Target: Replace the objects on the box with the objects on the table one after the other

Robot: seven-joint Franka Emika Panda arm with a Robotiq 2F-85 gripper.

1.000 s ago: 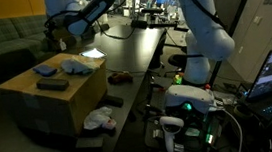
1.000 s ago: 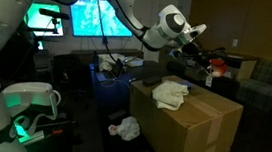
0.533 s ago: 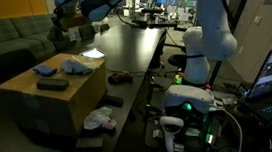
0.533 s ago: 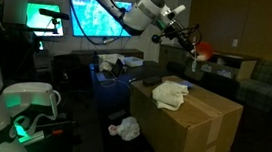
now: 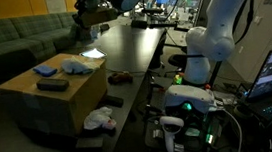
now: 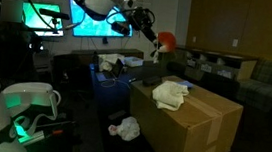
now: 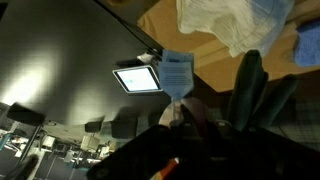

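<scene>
The tan box (image 5: 40, 98) (image 6: 194, 120) stands on the long black table (image 5: 128, 49). On the box top lie a blue cloth (image 5: 44, 70), a pale crumpled cloth (image 5: 75, 64) (image 6: 172, 93) and a dark flat item (image 5: 51, 84). My gripper (image 6: 154, 36) (image 5: 89, 12) hangs high in the air, off the box's far side, shut on a red object (image 6: 166, 39). In the wrist view the gripper (image 7: 186, 118) is a dark mass at the bottom, with a pinkish thing bearing a light-blue tag (image 7: 177, 74) sticking out of it. A small red item (image 5: 119, 77) lies on the table edge.
A lit tablet (image 5: 93, 54) (image 7: 137, 79) lies on the table near the box. On the table by the box are a white crumpled cloth (image 5: 100, 118) (image 6: 124, 128) and a dark item (image 5: 89, 143). Electronics with green lights (image 5: 189, 106) stand beside the robot base.
The arm has risen and swung away from over the box, carrying the red object with it. The things on the box have not moved.
</scene>
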